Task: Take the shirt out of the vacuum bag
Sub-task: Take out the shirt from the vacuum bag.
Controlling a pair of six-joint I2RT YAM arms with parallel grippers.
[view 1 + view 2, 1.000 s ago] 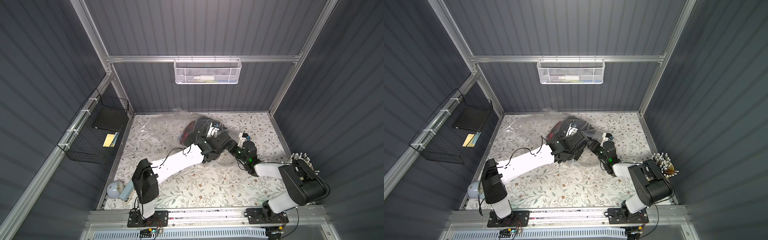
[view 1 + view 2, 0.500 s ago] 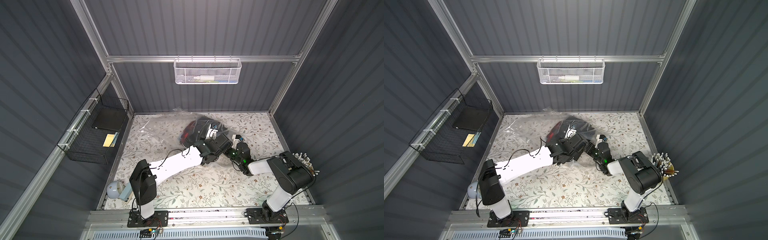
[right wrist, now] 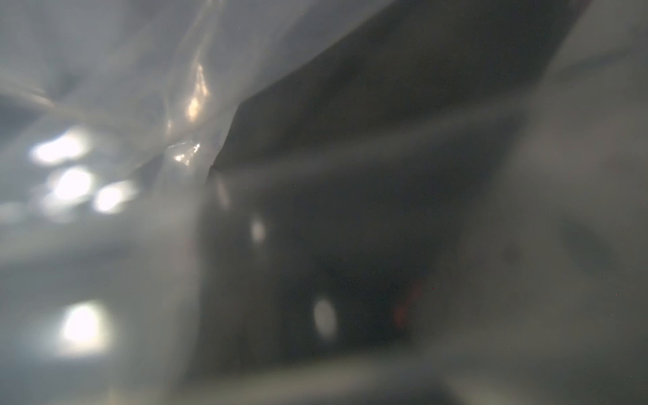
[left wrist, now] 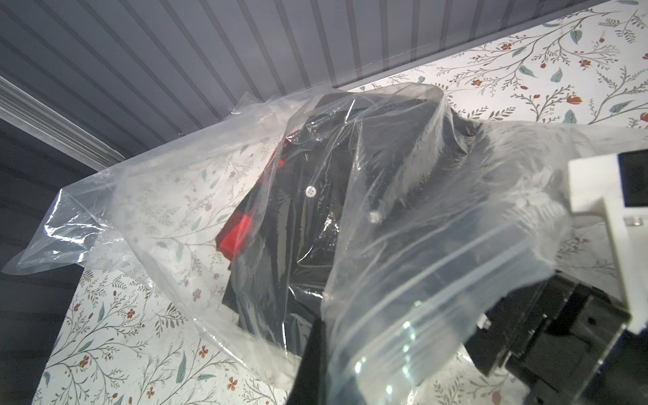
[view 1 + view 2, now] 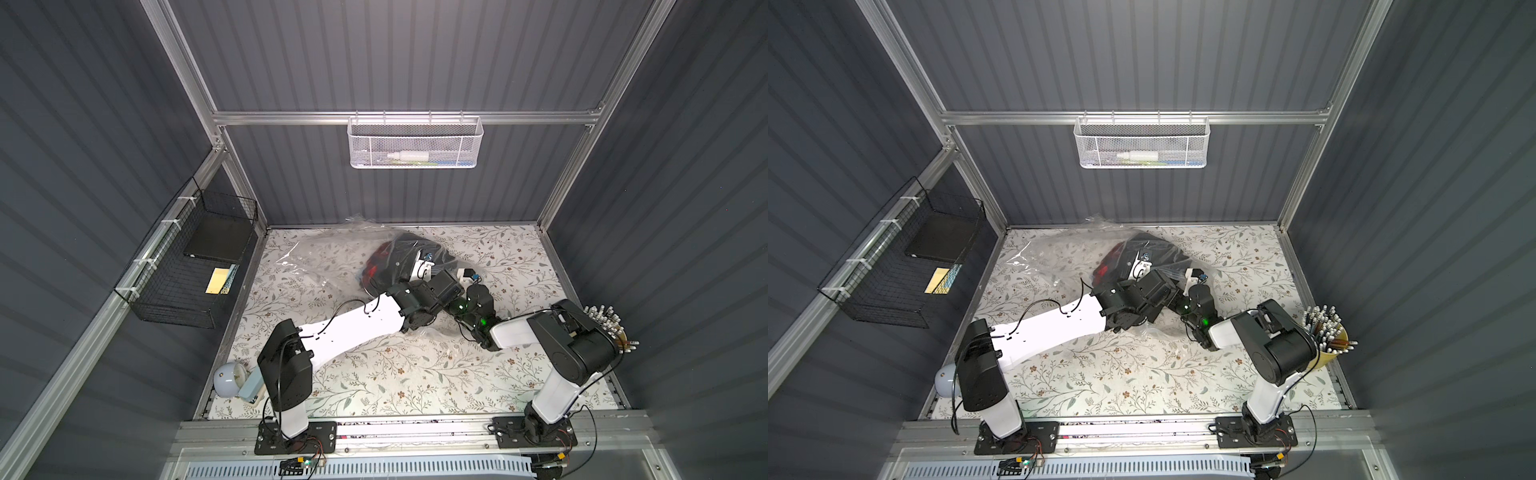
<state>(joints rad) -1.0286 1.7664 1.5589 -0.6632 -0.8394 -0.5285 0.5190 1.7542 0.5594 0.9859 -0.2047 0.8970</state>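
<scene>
Pinching vacuum bag (image 4: 438,266) edge: left gripper (image 4: 329,375)

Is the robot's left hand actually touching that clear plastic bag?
Touching. In the left wrist view, the zip edge of the vacuum bag runs into the shut left hand, pinched there.

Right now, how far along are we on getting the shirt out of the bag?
Done: the zip-seal edge of the vacuum bag is lifted. In hand: the left gripper is shut, seemingly on that edge; the right gripper sits at the mouth, its camera showing only blurred plastic. Left: the shirt lies fully inside.
</scene>
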